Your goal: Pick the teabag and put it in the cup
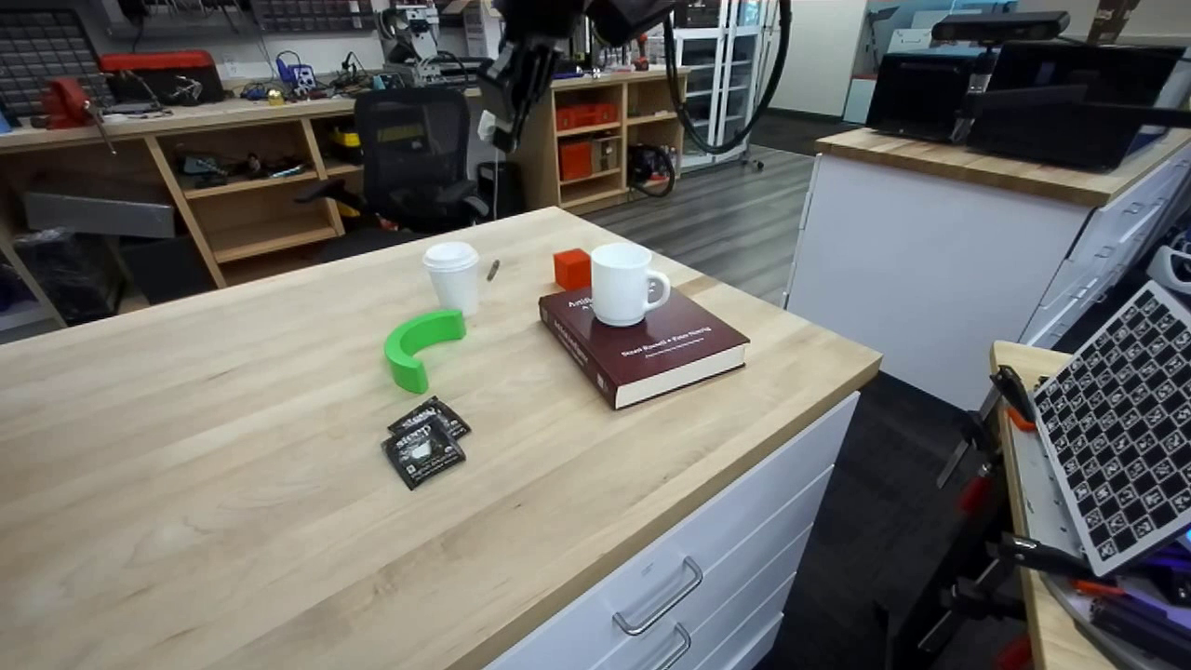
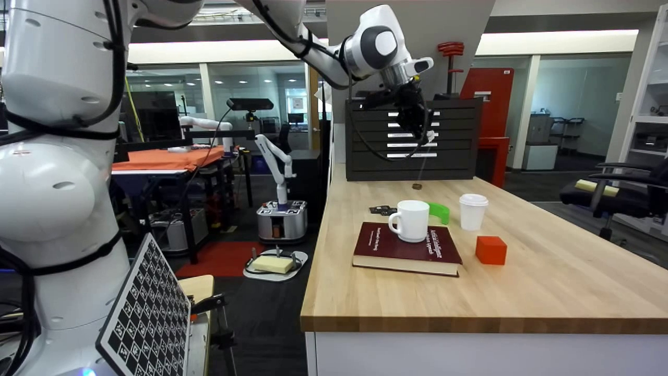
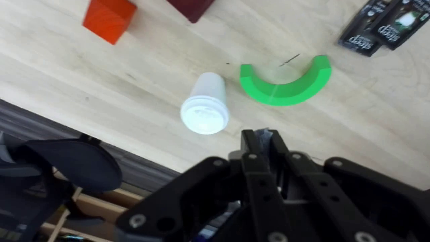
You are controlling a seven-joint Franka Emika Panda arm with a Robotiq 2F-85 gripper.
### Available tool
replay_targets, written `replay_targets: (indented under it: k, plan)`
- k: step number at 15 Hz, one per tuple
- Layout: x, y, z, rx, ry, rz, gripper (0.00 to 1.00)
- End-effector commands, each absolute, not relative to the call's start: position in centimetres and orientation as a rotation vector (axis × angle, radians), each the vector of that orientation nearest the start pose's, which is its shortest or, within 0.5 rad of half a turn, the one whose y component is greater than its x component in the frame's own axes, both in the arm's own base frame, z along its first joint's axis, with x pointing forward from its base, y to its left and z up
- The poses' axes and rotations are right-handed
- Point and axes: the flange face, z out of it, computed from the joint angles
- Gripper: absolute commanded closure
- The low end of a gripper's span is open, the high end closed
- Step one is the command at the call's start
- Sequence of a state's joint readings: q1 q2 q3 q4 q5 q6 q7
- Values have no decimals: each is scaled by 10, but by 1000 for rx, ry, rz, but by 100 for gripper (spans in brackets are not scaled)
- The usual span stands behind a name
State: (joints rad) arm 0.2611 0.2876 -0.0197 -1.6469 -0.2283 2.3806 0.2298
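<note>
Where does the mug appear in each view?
In an exterior view: mug on the book, just right of and above centre.
In an exterior view: mug on the book, right of and just below centre.
Wrist view: not in it.
Landmark in all three views: the green arc.

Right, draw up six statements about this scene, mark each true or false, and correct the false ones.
1. The squat white mug stands on the maroon Artificial Intelligence book. True.
2. The gripper pinches the teabag. True.
3. The mug lies on its side. False: it stands upright.
4. Two overlapping black packets marked "steep" lie on the wooden tabletop. True.
5. The packets touch the book. False: they lie apart from it.
6. The gripper touches the mug. False: it hangs in the air, apart from the mug.
</note>
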Motion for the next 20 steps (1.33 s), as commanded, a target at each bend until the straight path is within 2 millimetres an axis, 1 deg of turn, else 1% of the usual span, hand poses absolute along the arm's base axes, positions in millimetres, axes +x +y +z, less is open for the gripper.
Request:
replay_targets:
  k: [1,3,6,8,10,12,20]
  plan:
    - [634,102,495,-3191,-18,-770,96]
    - [626,76,483,-3226,66,-731,96]
    - [614,46,457,-3267,159,-637,96]
    - [608,33,441,-3282,202,-578,96]
    - [604,25,430,-3288,235,-540,96]
    - [602,22,421,-3297,234,-509,96]
    - [594,50,400,-3285,119,-404,95]
